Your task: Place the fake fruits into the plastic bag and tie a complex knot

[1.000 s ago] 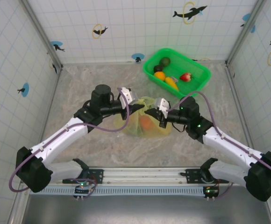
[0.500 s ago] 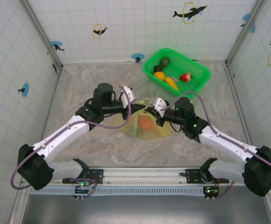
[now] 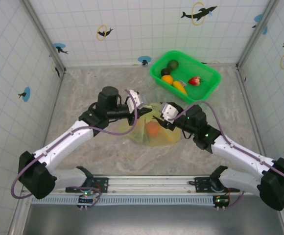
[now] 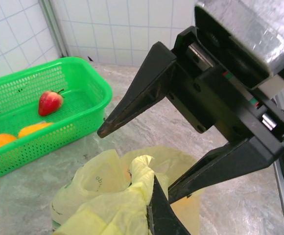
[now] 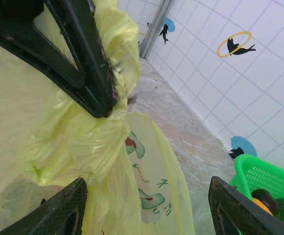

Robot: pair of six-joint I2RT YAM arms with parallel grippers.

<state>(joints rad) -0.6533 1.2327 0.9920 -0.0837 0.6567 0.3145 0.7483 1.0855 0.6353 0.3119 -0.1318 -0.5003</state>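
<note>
- A marble-patterned table is spread beneath both grippers. It is walled by white tiles on which dolphin-and-ring stickers are printed, and no words are carried by them.
- A green basket is set beyond the right gripper, off to its right and well apart from it.
- The plastic bag, pale yellow and translucent, is slumped on the table directly under the two grippers, which are brought almost tip to tip above its top.
- The left gripper is clamped on a bunched fold of the bag's upper film. In the right wrist view its two black fingers are seen pinched together, with yellow plastic gathered around their tips.
- The right gripper is held wide apart, with nothing pinched. In the left wrist view the held bunch is framed between its spread fingers, but whether they touch the film cannot be told.
- Several fake fruits are left in the basket, far from both grippers: a strawberry, an orange one and a dark green one.
- One orange fruit is seen through the bag, just below the right gripper.
- Green and red printed marks are carried on the bag just beside the left gripper's tips. Small dark lettering is seen in the left wrist view. Neither can be read.
</note>
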